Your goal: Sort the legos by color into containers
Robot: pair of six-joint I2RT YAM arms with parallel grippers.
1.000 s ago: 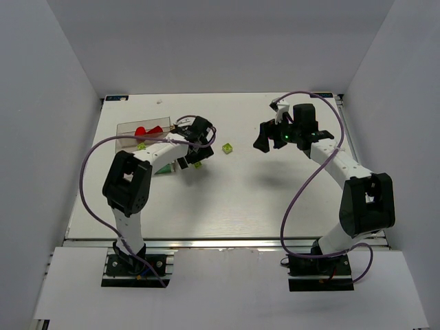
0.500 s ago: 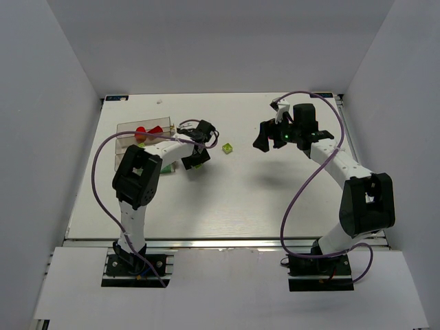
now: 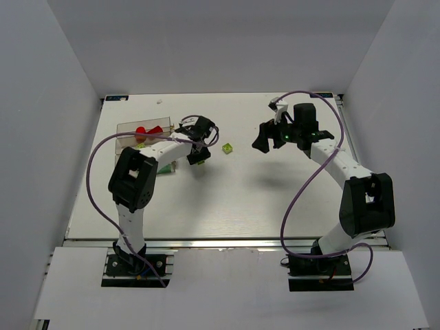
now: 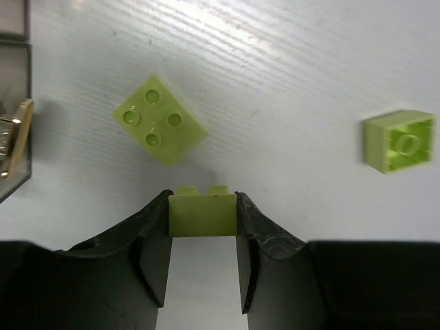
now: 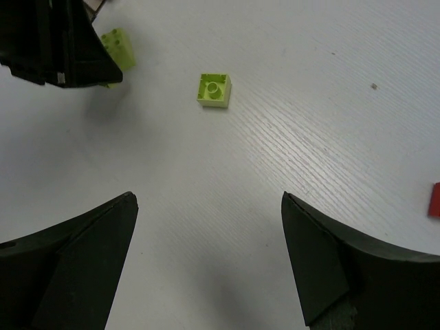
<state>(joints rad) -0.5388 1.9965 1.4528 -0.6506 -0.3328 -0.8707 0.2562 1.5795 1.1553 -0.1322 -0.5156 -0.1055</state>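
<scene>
The left gripper [image 4: 203, 199] is clamping a lime brick [image 4: 203, 216] at lower centre; the right gripper [image 5: 207, 199] is gaping empty. Red bricks [image 3: 141, 130] are lying in the tray [image 3: 124, 137], upper left; two loose lime bricks [image 4: 159, 118] are waiting.

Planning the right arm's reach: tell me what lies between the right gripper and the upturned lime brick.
Nothing but bare white table: the right wrist view shows an empty stretch from the open right gripper to the upturned lime brick.
</scene>
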